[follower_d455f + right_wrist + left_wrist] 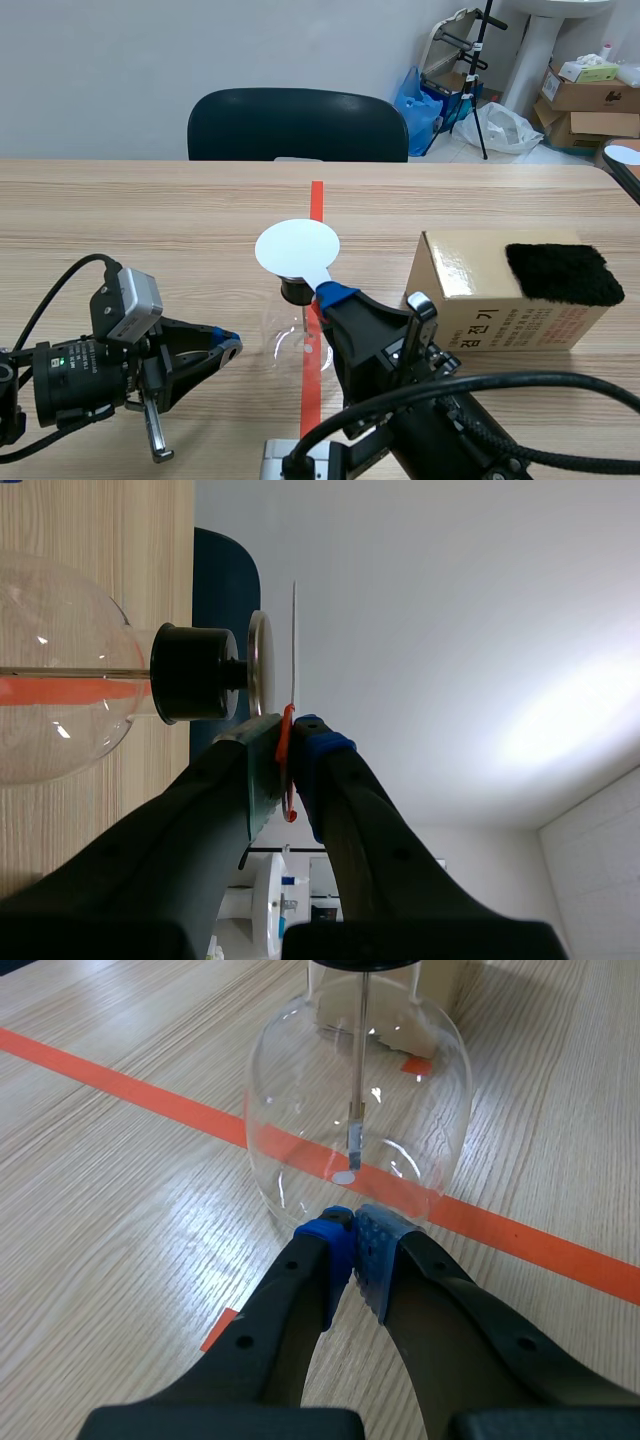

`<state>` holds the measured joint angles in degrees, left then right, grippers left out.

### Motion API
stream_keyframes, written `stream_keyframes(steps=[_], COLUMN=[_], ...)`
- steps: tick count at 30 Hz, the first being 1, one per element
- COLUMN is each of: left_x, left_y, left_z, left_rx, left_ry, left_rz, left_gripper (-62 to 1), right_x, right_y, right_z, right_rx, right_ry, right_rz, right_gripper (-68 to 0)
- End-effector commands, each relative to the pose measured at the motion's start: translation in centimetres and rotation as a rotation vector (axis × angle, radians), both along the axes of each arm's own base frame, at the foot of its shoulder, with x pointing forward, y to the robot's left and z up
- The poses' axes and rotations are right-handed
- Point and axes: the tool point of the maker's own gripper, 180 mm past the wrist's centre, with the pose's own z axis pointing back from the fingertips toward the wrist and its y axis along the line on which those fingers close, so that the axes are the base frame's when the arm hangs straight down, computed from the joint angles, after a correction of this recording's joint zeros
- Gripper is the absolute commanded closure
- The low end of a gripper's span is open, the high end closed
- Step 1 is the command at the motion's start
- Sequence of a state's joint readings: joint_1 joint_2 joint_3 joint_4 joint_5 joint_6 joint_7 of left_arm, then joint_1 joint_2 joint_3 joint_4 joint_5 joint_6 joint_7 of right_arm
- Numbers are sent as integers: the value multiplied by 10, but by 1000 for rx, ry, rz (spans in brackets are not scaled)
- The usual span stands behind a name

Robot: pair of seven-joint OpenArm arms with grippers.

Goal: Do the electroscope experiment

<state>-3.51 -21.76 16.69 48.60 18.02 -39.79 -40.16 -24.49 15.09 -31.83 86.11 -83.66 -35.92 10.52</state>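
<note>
The electroscope is a clear glass flask (pixel 288 338) with a black stopper (pixel 296 291), standing on the orange tape line. My right gripper (pixel 336 294) is shut on the handle of a thin white disc paddle (pixel 297 247) and holds the disc over the stopper. In the right wrist view the edge-on disc (pixel 295 640) hangs just off the metal top plate (pixel 259 665), above the stopper (pixel 195 673). The right gripper (pixel 290 742) pinches the paddle's orange-red handle (pixel 289 790). My left gripper (pixel 352 1245) is shut on nothing, its tips at the base of the flask (pixel 300 1090). A rod with foil (pixel 355 1140) hangs inside.
A cardboard box (pixel 480 300) with a black fur cloth (pixel 563 272) on top stands to the right of the flask. A dark chair (pixel 297 125) sits behind the table's far edge. Boxes and bags (pixel 590 95) lie at the back right.
</note>
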Motion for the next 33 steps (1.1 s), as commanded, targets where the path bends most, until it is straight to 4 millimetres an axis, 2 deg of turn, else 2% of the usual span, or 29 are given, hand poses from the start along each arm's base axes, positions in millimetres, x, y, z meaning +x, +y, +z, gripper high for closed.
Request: stream_keyframes(steps=[1,12,24,33], left_x=[5,5,5,5], left_y=[-2,-2,-2,-2], left_z=[10,10,10,10], left_rx=[-32,-32,-32,-32], left_ry=[-26,-26,-26,-26], left_rz=[9,9,9,9], left_gripper=[-39,-39,-39,-39], right_x=[3,11,35,42], right_y=[-2,-13,-62,-94], right_z=[8,9,11,12], right_rx=[1,7,32,47], right_ry=[-30,-30,-32,-33], right_rz=[1,-74,-376,-560], right_gripper=[-10,-10,-10,-11])
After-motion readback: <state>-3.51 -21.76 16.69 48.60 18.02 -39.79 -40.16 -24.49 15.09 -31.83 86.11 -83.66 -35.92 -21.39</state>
